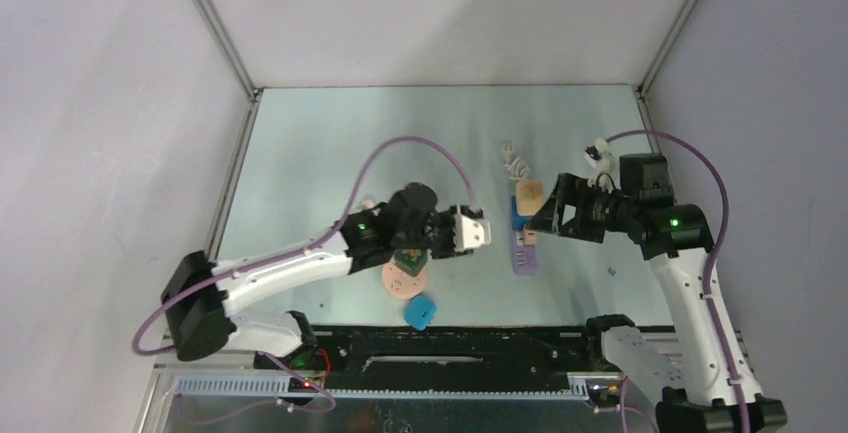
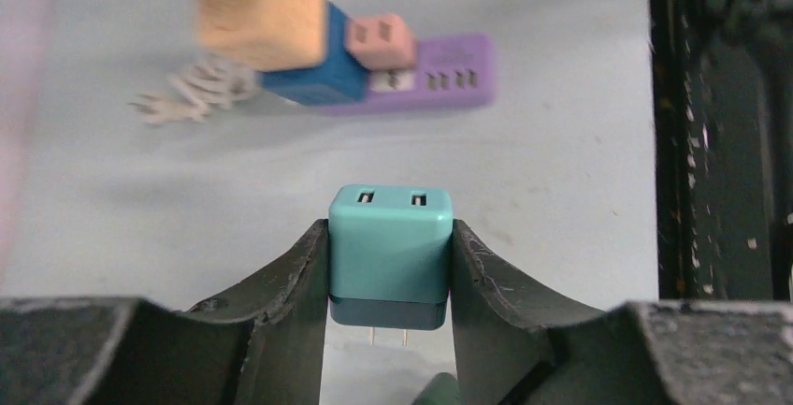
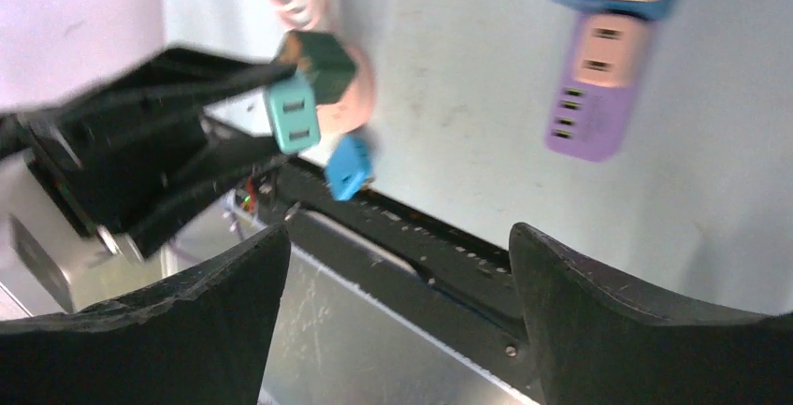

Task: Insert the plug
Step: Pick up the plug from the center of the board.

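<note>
As the left hand [image 2: 390,237] grips the plug [image 2: 390,260], the strip [image 2: 454,73] lies apart.

Blue cube [image 1: 421,311] near pink disc [image 1: 400,284]

I note even, fairly bright light in the top view; shadows on the bench [image 1: 330,143] are soft. Left wrist view: teal plug [image 2: 390,241] sharp, purple power strip [image 2: 449,73] behind it blurred. Right wrist view smeared by motion, worst at left.

One purple strip [image 2: 449,73], one teal plug [image 2: 390,241], one pink disc [image 1: 393,281], one white cable [image 1: 515,161].
</note>
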`<action>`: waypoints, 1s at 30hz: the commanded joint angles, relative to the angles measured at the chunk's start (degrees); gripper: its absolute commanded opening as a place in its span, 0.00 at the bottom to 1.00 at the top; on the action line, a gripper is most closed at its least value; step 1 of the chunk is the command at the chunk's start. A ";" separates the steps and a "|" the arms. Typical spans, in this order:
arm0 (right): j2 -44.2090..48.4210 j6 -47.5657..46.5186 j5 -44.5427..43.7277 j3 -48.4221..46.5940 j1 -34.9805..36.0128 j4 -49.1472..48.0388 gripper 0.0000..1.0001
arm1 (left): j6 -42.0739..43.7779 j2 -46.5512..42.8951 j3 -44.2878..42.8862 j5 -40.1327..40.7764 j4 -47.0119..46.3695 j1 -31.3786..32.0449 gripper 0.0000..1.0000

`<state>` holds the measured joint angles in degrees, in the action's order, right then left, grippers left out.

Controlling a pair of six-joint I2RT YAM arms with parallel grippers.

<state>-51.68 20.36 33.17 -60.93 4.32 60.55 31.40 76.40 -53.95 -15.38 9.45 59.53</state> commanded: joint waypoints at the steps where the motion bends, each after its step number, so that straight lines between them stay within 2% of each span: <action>1: -1.56 8.34 1.14 -5.32 9.79 -4.78 0.87 | -8.12 -6.37 1.11 -0.84 -6.26 -3.33 0.15; 6: -5.46 16.50 1.58 -6.05 20.36 -16.00 0.82 | -9.50 -10.33 0.11 -1.62 -6.02 -4.90 0.17; 11: -10.47 19.46 2.45 -6.06 24.73 -23.68 0.77 | -10.22 -11.58 -0.87 -2.79 -5.83 -4.95 0.17; 19: -17.42 17.53 1.30 -7.68 25.89 -26.74 0.64 | -11.08 -13.76 -0.10 -2.82 -7.25 -4.95 0.16; 24: -21.15 17.60 3.48 -9.29 26.40 -28.96 0.43 | -11.58 -13.82 -0.28 -2.51 -6.55 -4.95 0.16; 29: -22.20 17.28 5.63 -10.70 27.42 -27.71 0.36 | -12.16 -13.53 -0.53 -0.33 -6.33 -4.95 0.17; 30: -22.19 17.16 5.94 -10.70 27.49 -27.19 0.32 | -12.22 -13.21 -0.80 -0.09 -6.17 -4.95 0.18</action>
<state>-73.45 38.44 38.13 -69.28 31.27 34.33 20.51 64.71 -53.98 -15.59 5.63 54.24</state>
